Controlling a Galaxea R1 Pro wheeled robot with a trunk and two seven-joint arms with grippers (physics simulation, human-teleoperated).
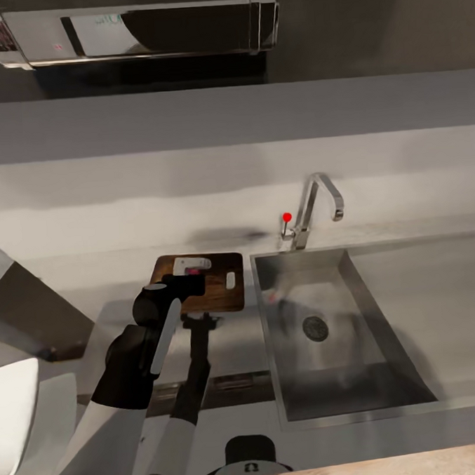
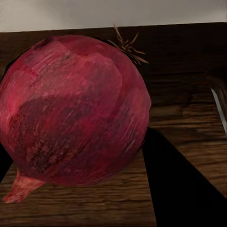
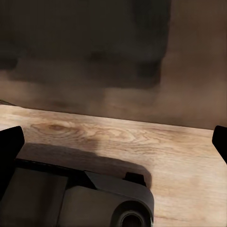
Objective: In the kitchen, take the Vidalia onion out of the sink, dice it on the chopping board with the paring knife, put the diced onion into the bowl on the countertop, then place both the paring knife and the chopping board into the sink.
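The dark red onion (image 2: 75, 109) sits low over the wooden chopping board (image 1: 223, 294), left of the sink (image 1: 379, 257). My left gripper (image 1: 190, 275) is shut on it, with dark fingers (image 2: 179, 189) on either side and board grain beneath. In the head view the onion (image 1: 192, 271) is a small red spot at the gripper's tip. A thin pale strip (image 2: 218, 111) beside it is the edge of the board's handle slot; I cannot tell where the paring knife is. My right gripper (image 3: 115, 142) is open, hanging low over wooden floor. The bowl is out of view.
A chrome faucet (image 1: 320, 204) with a red-tipped lever (image 1: 287, 218) stands behind the steel sink, whose basin holds just the drain (image 1: 315, 328). A white slot (image 1: 230, 281) marks the board's right end. My own base (image 3: 71, 198) is below the right gripper.
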